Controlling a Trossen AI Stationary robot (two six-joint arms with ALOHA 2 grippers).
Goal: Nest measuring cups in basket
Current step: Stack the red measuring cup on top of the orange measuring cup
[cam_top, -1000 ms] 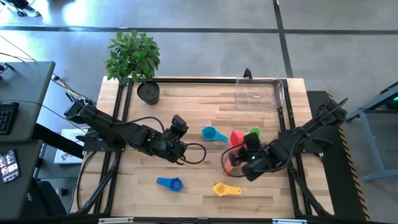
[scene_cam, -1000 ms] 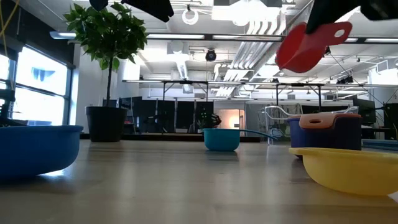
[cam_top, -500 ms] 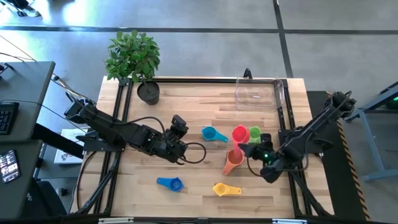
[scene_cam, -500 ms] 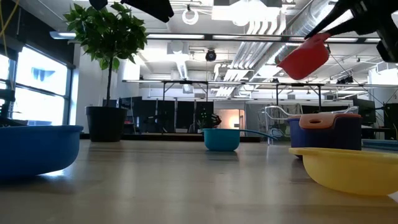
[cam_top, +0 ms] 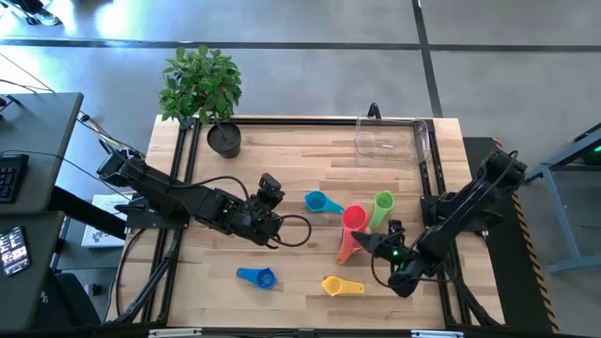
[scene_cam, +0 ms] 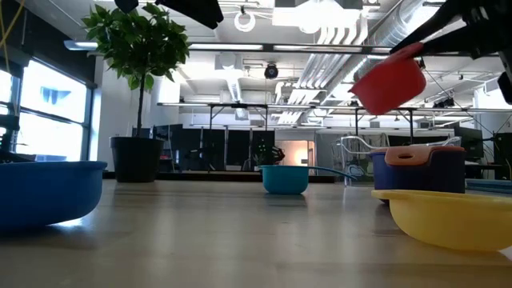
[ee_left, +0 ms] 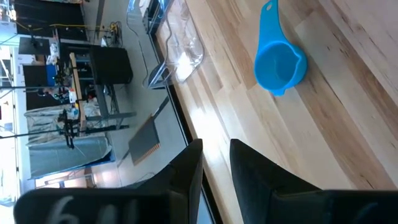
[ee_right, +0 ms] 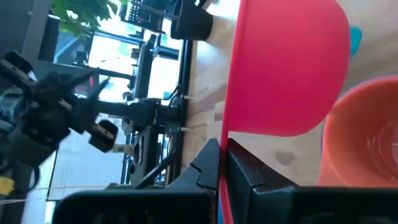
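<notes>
- While the right claw [cam_top: 368,239] pinches the red cup [cam_top: 354,218] by its handle, that cup hangs above the orange cup [cam_top: 347,246].
- Left claw [cam_top: 272,188] waits slightly parted, gripping nothing, over the tabletop [cam_top: 282,160].
- Clear basket [cam_top: 390,138] sits at the far right corner.

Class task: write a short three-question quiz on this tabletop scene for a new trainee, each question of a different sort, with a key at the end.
1. True or false: the basket already holds a cup.
2. Which cup does the right gripper hold? A) yellow B) red C) teal
3. Fill in: the red cup hangs over the ____ cup.

Key: 1 false, the basket looks empty, with the green cup, teal cup, blue cup and yellow cup all on the table. 2 B, gripped by its handle. 3 orange.
</notes>
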